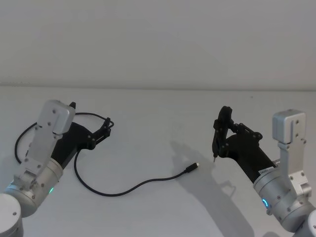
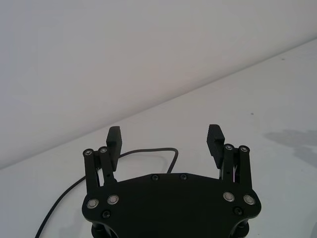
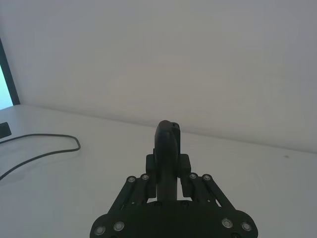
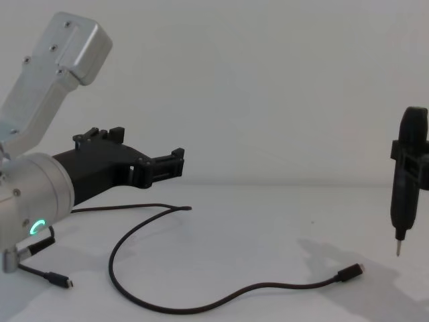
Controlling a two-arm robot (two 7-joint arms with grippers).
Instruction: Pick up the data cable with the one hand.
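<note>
The data cable (image 1: pixel 143 184) lies in curves on the white table, its metal-tipped plug (image 1: pixel 192 168) near the middle. In the chest view the plug (image 4: pixel 351 272) rests flat on the table. My left gripper (image 1: pixel 106 123) is open and hovers above the cable's rear loop without touching it. Between its spread fingers (image 2: pixel 115 138) the left wrist view shows the cable (image 2: pixel 148 150) on the table. My right gripper (image 1: pixel 220 129) is shut on a slim black pin-tipped tool (image 4: pixel 407 176), held upright to the right of the plug.
The data cable's other plug (image 4: pixel 59 281) lies on the table by my left arm. The white table (image 1: pixel 163 108) runs back to a plain wall. A dark upright edge (image 3: pixel 6 74) stands far off.
</note>
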